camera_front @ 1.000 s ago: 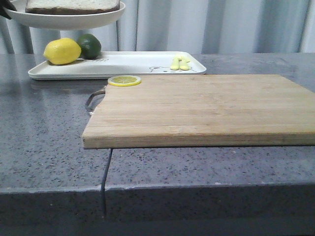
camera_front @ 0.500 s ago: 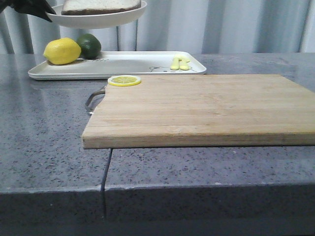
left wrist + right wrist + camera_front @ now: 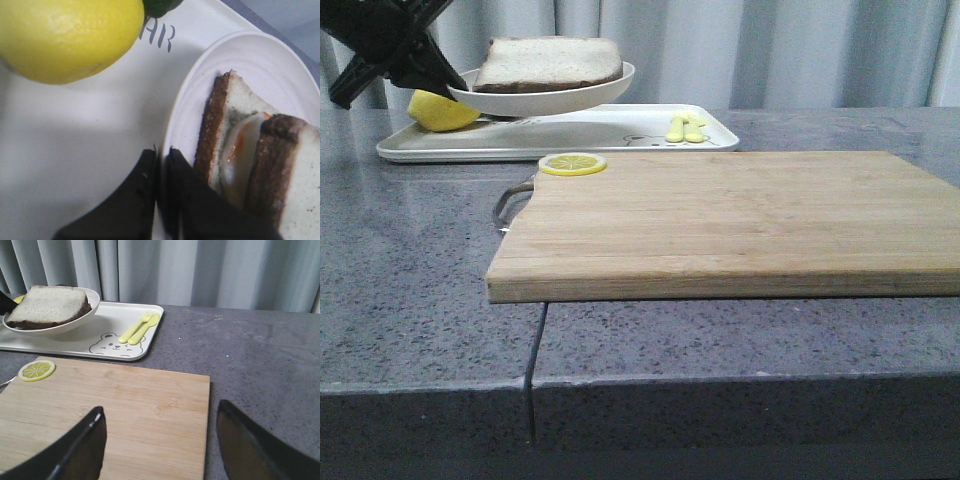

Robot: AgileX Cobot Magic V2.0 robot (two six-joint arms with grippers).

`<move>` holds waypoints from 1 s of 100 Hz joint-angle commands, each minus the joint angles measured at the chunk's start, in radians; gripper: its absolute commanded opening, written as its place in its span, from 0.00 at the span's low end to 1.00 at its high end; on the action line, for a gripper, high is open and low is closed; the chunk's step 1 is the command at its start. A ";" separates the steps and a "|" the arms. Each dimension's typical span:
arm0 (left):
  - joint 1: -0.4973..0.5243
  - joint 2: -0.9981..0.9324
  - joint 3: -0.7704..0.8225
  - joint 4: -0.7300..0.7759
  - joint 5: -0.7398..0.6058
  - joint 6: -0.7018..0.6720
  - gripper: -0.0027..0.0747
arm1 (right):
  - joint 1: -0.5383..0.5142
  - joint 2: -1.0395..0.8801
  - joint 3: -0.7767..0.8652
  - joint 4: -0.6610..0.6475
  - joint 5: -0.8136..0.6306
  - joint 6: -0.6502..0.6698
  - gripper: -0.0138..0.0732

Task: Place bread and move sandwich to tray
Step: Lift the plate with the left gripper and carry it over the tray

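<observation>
Left gripper (image 3: 161, 165) clamps plate (image 3: 570, 99) rim, sandwich (image 3: 548, 64) on it, above tray (image 3: 620, 131) at 11 o'clock; right gripper (image 3: 160, 440) spread apart over board (image 3: 740, 220).

Over the last second the round white plate (image 3: 545, 98) carrying the sandwich (image 3: 549, 64) has dropped from near the top of the front view and shifted toward the worktop's right edge. It now hangs low over the tray (image 3: 620, 135) at the worktop's far left corner, where before it was well above it. The left hand (image 3: 448, 84), earlier only a dark sliver at the view's top left corner, has come down into full sight, pinching the plate's left rim. The plate now hides the green lime that showed earlier and covers part of the lemon (image 3: 438, 112), of which only the left portion remains visible.
</observation>
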 commanded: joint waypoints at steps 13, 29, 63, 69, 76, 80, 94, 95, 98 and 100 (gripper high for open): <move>-0.005 -0.013 -0.090 -0.095 -0.030 -0.004 0.01 | -0.008 0.003 -0.027 -0.005 -0.080 -0.001 0.71; -0.007 0.018 -0.123 -0.104 -0.018 -0.004 0.01 | -0.008 0.003 -0.027 -0.005 -0.080 -0.001 0.71; -0.024 0.070 -0.147 -0.102 -0.007 -0.004 0.01 | -0.008 0.003 -0.027 -0.005 -0.080 -0.001 0.71; -0.024 0.071 -0.149 -0.100 -0.007 -0.004 0.01 | -0.008 0.003 -0.027 -0.005 -0.080 -0.001 0.71; -0.024 0.073 -0.149 -0.091 -0.007 -0.006 0.01 | -0.008 0.003 -0.027 -0.005 -0.080 -0.001 0.71; -0.024 0.073 -0.149 -0.076 -0.007 -0.011 0.01 | -0.008 0.003 -0.027 -0.005 -0.080 -0.001 0.71; -0.024 0.073 -0.149 -0.058 -0.004 -0.011 0.01 | -0.008 0.003 -0.027 -0.005 -0.080 -0.001 0.71; -0.024 0.073 -0.149 -0.058 -0.004 -0.011 0.01 | -0.008 0.003 -0.027 -0.005 -0.080 -0.001 0.71; -0.024 0.073 -0.149 -0.055 -0.004 -0.011 0.01 | -0.008 0.003 -0.027 -0.005 -0.080 -0.001 0.71; -0.024 0.073 -0.149 -0.053 -0.004 -0.011 0.01 | -0.008 0.003 -0.027 -0.005 -0.080 -0.001 0.71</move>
